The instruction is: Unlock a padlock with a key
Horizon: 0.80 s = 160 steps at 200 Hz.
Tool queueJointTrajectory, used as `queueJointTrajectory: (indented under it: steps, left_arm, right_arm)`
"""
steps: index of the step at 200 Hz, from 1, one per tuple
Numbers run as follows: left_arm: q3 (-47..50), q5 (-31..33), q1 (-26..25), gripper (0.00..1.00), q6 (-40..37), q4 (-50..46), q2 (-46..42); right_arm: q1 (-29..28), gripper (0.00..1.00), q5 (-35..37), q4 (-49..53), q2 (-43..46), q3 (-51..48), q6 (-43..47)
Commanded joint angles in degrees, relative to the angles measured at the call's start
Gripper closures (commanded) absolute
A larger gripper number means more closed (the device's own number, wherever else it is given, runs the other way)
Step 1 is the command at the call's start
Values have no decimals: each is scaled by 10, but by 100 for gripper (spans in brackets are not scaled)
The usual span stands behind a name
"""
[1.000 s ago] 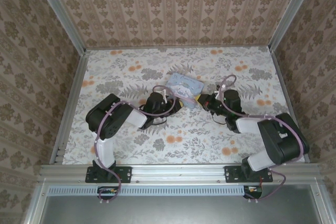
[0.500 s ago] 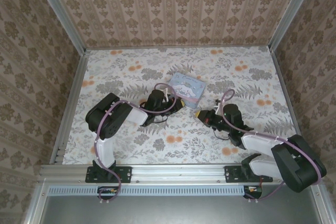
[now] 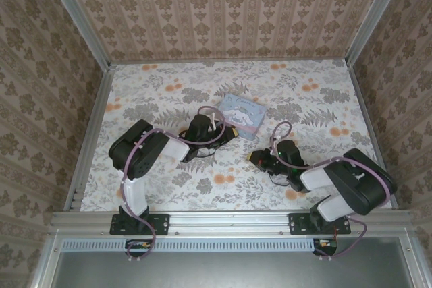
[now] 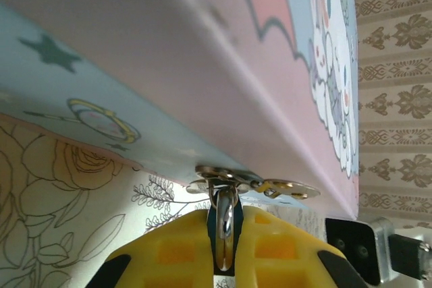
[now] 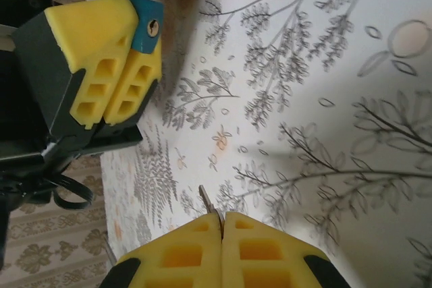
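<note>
Right gripper, bottom centre of right wrist view: yellow waffle pads pressed together on key, thin metal blade poking out. Bare floral tablecloth ahead. Left gripper, mid-frame in top view: pads clamped on padlock, small blue body, keyhole facing out, upper left of right wrist view. Just beyond, pale-blue tin, flat, rectangular, contents hidden; metal rings at its lower edge. Patterned wallpaper behind.
</note>
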State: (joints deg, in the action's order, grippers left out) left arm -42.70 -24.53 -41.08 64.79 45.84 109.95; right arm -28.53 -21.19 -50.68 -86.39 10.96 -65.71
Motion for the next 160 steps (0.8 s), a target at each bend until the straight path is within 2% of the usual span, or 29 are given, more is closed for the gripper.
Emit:
queueJointTrajectory:
  steps: [1, 51, 128, 160]
  left_arm:
    - [9, -25, 3, 100, 31, 39, -20]
    - [14, -32, 2, 100, 68, 72, -10]
    - [27, -17, 1, 100, 106, 100, -8]
    - [33, -12, 1, 100, 132, 135, 5]
  right_arm:
    - [-6, 100, 25, -79, -40, 5, -29]
    - [-13, 100, 71, -157, -80, 6, -90]
    - [-25, 100, 140, -126, -55, 27, -134]
    - [-27, 100, 146, -114, -57, 43, -141]
